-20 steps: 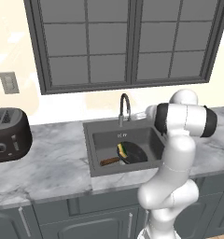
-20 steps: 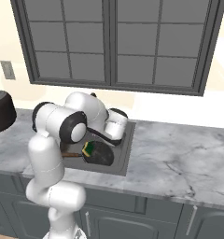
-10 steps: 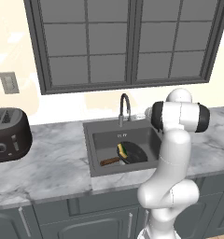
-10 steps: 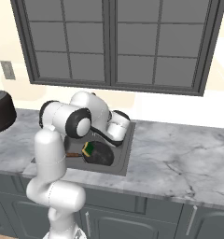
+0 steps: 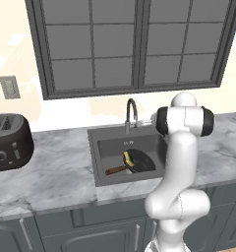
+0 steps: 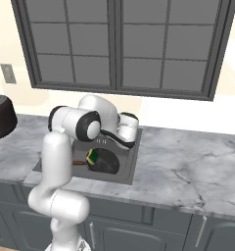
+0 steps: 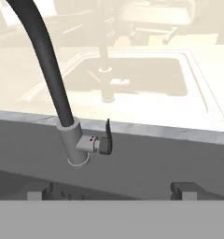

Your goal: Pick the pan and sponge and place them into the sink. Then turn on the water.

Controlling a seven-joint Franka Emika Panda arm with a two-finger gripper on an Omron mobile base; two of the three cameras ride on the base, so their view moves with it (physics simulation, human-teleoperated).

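Left base view: round, shallow black frying pan (image 5: pixel 138 161) with its straight brown wooden handle lies in the dark grey recessed sink (image 5: pixel 104 147), handle pointing left. Small yellow sponge with dark green scrubbing layer (image 5: pixel 128 158) rests on the pan's left rim. Both placed, so my read is that the water step is in hand. No stream falls from the dark gooseneck faucet (image 5: pixel 131 114) at the basin's rear. White arm reaches toward the faucet; black toaster (image 5: pixel 9 142) sits well apart on the grey marble counter (image 5: pixel 56 172).

Right base view: pan (image 6: pixel 106 162) and sponge (image 6: pixel 93 157) low in the basin, partly behind the arm's elbow.

Hand view: two-finger gripper (image 7: pixel 113 190) shows its fingertips (image 7: pixel 35 191) spread wide apart, holding nothing. Faucet stem (image 7: pixel 47 60) rises to the left; its small dark lever (image 7: pixel 106 138) juts from the grey base, above and between the tips. Best approach, I judge: close in centred on the lever, one tip beside it, then push sideways rather than squeeze. Risk: snagging the stem.
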